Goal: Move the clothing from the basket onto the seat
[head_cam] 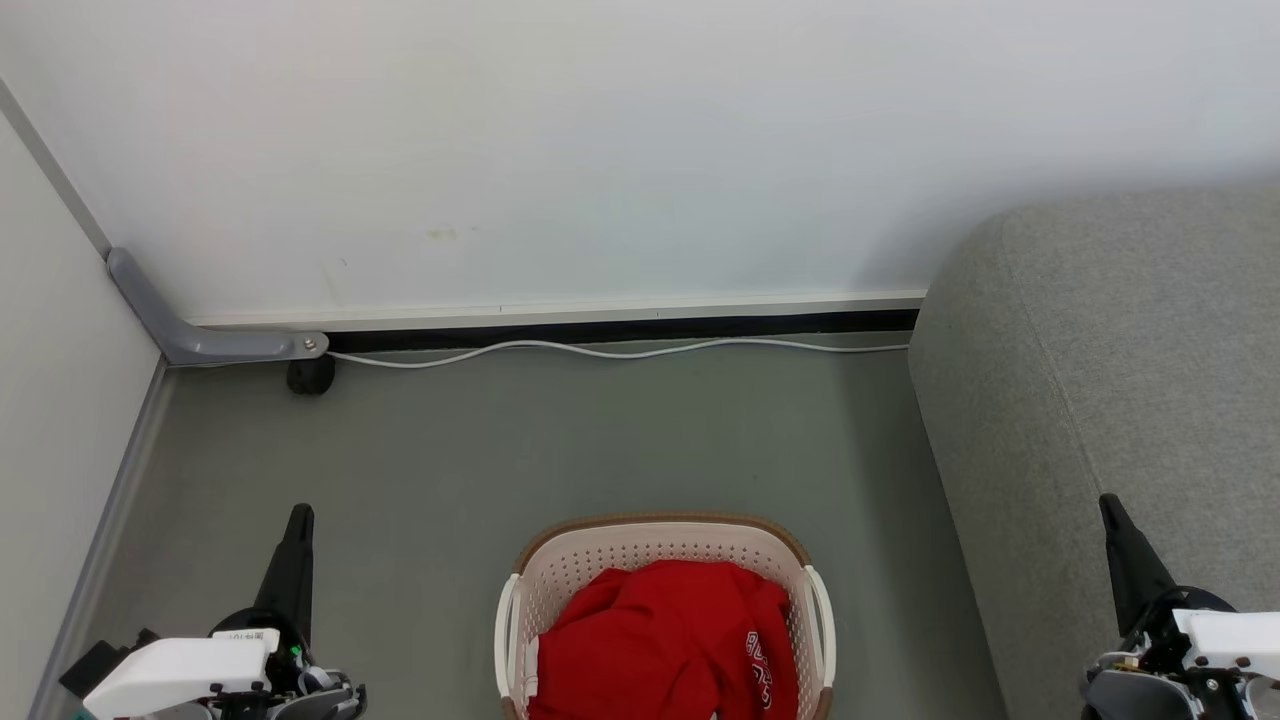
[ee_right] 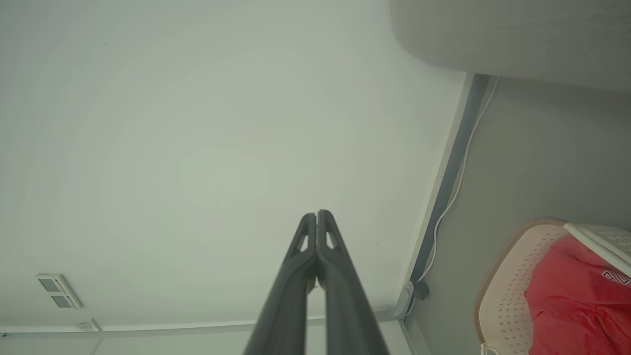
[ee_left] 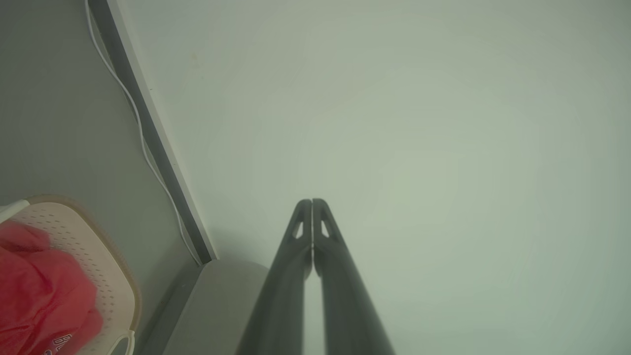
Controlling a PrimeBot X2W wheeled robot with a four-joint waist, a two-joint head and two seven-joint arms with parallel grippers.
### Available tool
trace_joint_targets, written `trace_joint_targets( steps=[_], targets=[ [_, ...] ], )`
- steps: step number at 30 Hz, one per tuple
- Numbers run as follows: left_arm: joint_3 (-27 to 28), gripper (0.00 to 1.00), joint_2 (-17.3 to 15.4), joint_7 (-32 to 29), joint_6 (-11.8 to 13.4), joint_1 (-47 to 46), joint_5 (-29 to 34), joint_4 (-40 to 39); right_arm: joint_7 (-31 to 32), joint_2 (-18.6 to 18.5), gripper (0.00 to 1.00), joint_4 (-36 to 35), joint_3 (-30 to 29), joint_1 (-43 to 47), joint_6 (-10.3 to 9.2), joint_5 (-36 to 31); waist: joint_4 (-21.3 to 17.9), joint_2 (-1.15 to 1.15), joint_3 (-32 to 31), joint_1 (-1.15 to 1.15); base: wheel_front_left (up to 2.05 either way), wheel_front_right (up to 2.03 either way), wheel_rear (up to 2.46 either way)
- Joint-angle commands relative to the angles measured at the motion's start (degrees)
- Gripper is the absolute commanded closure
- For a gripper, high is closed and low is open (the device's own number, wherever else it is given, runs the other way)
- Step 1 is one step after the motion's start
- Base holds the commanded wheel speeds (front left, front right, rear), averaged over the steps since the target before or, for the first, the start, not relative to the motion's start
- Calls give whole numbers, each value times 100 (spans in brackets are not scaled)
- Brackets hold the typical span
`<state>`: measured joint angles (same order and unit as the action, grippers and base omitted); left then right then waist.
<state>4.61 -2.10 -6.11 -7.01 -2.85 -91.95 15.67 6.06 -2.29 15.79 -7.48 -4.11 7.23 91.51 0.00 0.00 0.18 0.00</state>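
On the floor straight ahead of me in the head view stands the basket. The red clothing lies heaped inside it, white lettering showing on one fold. The grey seat rises to my right, apart from the basket, with no garment on the part I can see. My left tool at the lower left and my right tool at the lower right both point up, clenched and grasping nothing. Along my left wrist view, the left tool has its fingers pressed together, seen before the pale wall, with the basket and clothing at the lower left corner. Along my right wrist view, the right tool is likewise clenched on nothing, with basket and clothing at the lower right and the seat along the top. I judge the task not yet begun: all the clothing has yet to be lifted out and carried to the seat.
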Motion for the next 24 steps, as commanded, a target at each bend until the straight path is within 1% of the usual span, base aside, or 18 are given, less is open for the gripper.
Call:
trace_joint_targets(
  steps=[1,24],
  targets=[
    [189,100,-77,-35,-47,-333,-24,-164,41,-59,100,-177,98,-207,25,68,0,0,0,0,0,0,0],
    [189,100,-77,-35,-47,-333,-24,-164,41,-59,100,-177,98,-207,25,68,0,0,0,0,0,0,0]
  ],
)
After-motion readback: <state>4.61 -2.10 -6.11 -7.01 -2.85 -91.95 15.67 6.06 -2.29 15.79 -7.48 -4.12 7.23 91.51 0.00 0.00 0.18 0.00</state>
